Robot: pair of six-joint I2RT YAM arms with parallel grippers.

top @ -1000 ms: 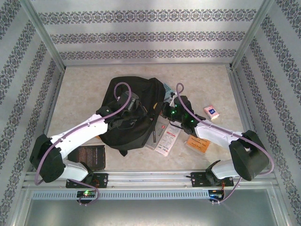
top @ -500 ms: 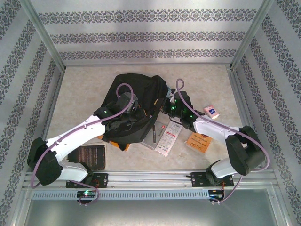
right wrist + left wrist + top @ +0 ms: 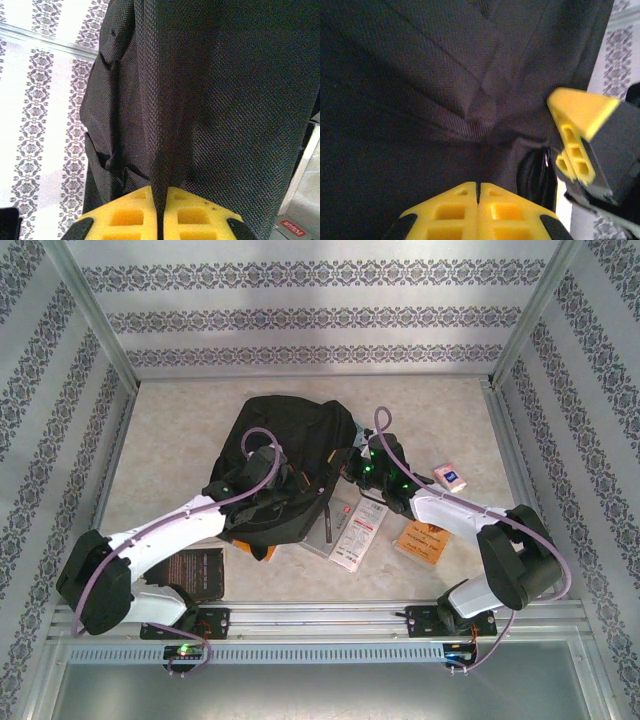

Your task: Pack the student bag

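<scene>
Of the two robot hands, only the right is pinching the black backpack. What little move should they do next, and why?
Probably open the left gripper and take hold of the fabric with it, while the right keeps its pinch, to open the student bag. The left gripper is shut on nothing and the right gripper is shut on a fold of its black fabric, while the orange card and the white leaflet lie outside on the table.

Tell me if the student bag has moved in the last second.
Yes: the student bag shifted slightly toward the far wall, away from the black card.

The table (image 3: 170, 430) bears the student bag (image 3: 305, 428), leaflets (image 3: 357, 530) and a packet (image 3: 450, 477).
</scene>
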